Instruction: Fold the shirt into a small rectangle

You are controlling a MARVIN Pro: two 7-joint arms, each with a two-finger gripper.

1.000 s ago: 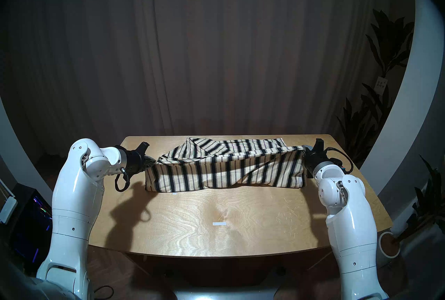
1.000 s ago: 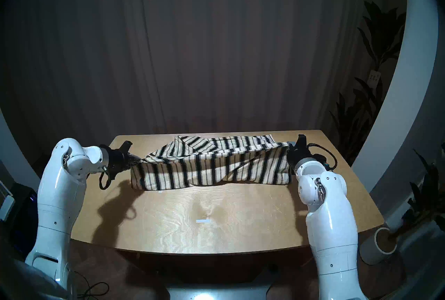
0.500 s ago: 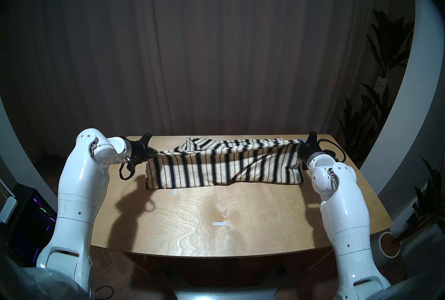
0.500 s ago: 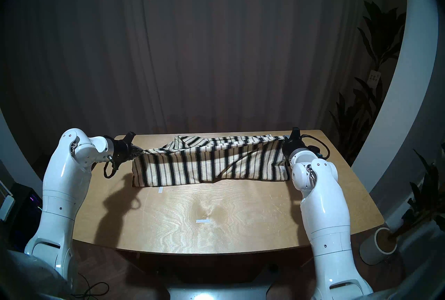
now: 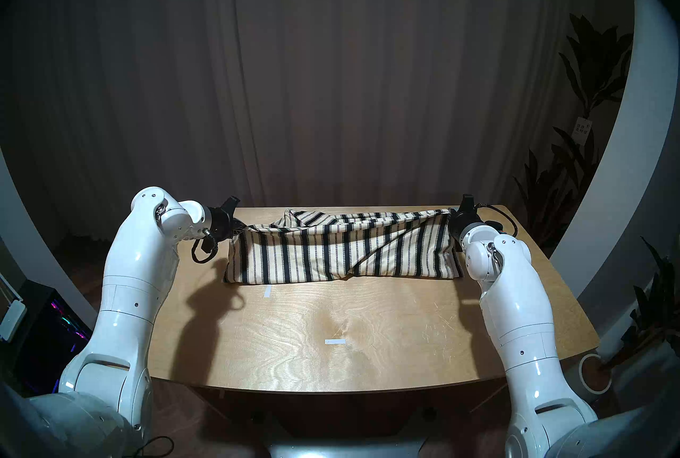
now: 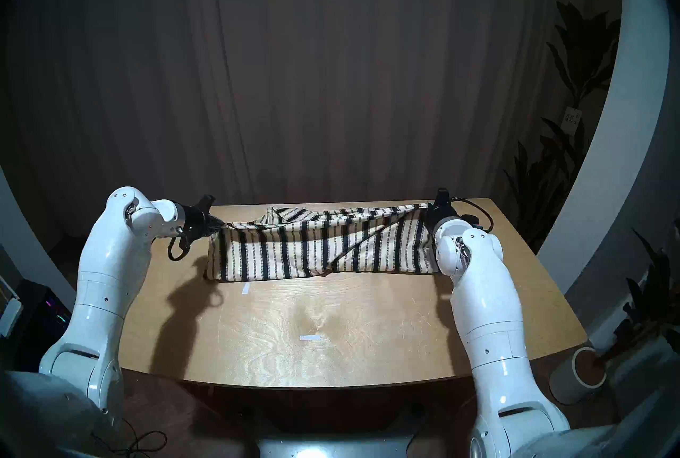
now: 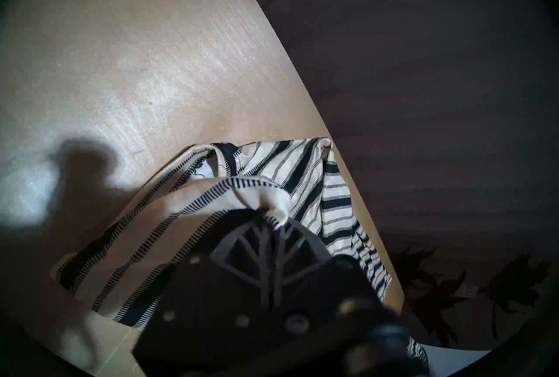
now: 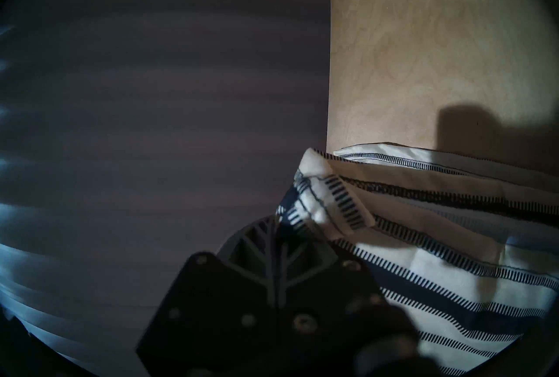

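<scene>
From the head views, the shirt point(image 5: 342, 247) stretches sideways across the far part of the table point(image 5: 331, 328), one end in each gripper. Left wrist view: the left gripper point(image 7: 279, 223) pinches cloth. Right wrist view: the right gripper point(image 8: 282, 223) pinches too.

So the shirt point(image 5: 342, 251) is cream with bold black stripes and thin dotted lines between them, stretched into a long band running 9 to 3 o'clock across the far half of the table. Its top edge is pulled up taut off the wood at both ends while the bottom edge rests on the surface, and a diagonal fold slants from the 3 o'clock top corner down toward the middle. There's a loose bunched peak poking up along the far edge around 11 o'clock.
</scene>
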